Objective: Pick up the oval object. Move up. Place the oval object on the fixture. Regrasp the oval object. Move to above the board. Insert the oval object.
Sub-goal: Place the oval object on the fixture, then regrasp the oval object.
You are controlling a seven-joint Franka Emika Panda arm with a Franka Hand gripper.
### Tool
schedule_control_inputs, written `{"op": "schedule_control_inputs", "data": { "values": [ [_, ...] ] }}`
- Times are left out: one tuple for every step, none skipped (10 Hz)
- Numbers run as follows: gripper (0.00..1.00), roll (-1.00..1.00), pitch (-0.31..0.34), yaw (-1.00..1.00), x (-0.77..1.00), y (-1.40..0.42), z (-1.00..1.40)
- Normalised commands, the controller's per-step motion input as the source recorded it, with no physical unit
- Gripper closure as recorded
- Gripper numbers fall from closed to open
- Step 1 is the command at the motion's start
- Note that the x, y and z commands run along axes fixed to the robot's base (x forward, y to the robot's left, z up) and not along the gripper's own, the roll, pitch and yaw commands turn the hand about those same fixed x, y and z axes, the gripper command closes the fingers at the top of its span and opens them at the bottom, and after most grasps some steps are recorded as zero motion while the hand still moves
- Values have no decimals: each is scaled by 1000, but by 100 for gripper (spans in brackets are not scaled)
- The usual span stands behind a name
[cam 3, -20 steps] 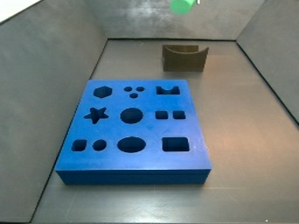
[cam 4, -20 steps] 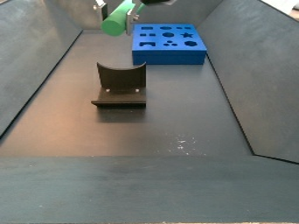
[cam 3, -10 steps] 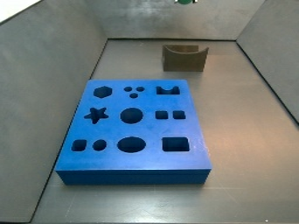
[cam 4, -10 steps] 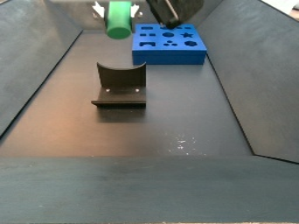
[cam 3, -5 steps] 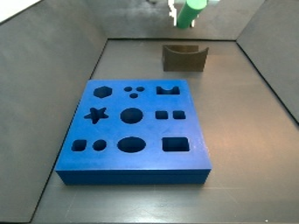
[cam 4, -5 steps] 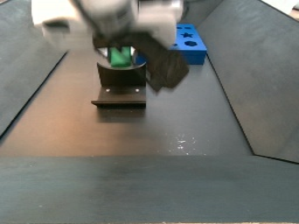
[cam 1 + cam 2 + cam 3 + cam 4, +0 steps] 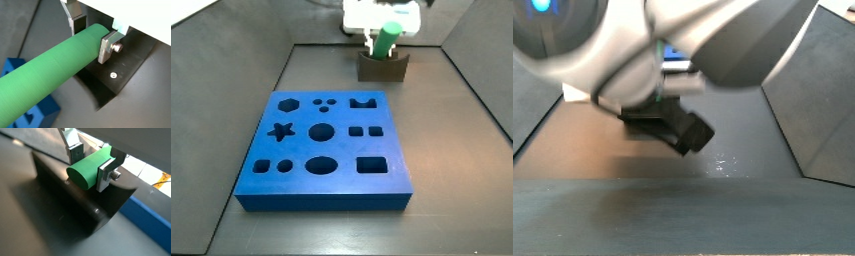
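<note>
My gripper (image 7: 382, 30) is shut on the oval object (image 7: 382, 43), a bright green rod. In both wrist views the silver fingers clamp the rod (image 7: 53, 70) across its sides near one end (image 7: 88, 172). The rod hangs right over the U-shaped notch of the dark fixture (image 7: 382, 68), which fills the space under it in the wrist views (image 7: 60, 183) (image 7: 130, 70). I cannot tell whether rod and notch touch. The blue board (image 7: 325, 150) with its cut-out holes lies flat close to a side wall, well apart from the gripper.
Grey walls enclose the floor on all sides. The fixture stands close to the far wall in a side view. The arm's body (image 7: 673, 50) blocks most of a side view. A corner of the board shows in the wrist views (image 7: 20, 75).
The gripper has come down with the green rod from high above to just over the fixture's notch. The arm now fills a side view.
</note>
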Motion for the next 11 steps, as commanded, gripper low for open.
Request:
{"op": "schedule_control_inputs", "data": {
  "values": [
    [100, -198, -8, -126, 99, 63, -411],
    [100, -177, -24, -111, 90, 57, -211],
    [0, 0, 0, 0, 0, 0, 0],
    [0, 99, -36, 3, 0, 0, 1000],
    [0, 100, -31, 10, -9, 1, 1000],
    [0, 100, -21, 18, -24, 0, 1000],
    [0, 95, -4, 32, -35, -4, 1000],
    [0, 89, 15, 37, -38, -3, 1000],
    [0, 77, 45, 36, -42, -2, 938],
    [0, 71, 59, 33, -41, -1, 820],
    [0, 61, 88, 16, -34, 2, 533]
  ]
}}
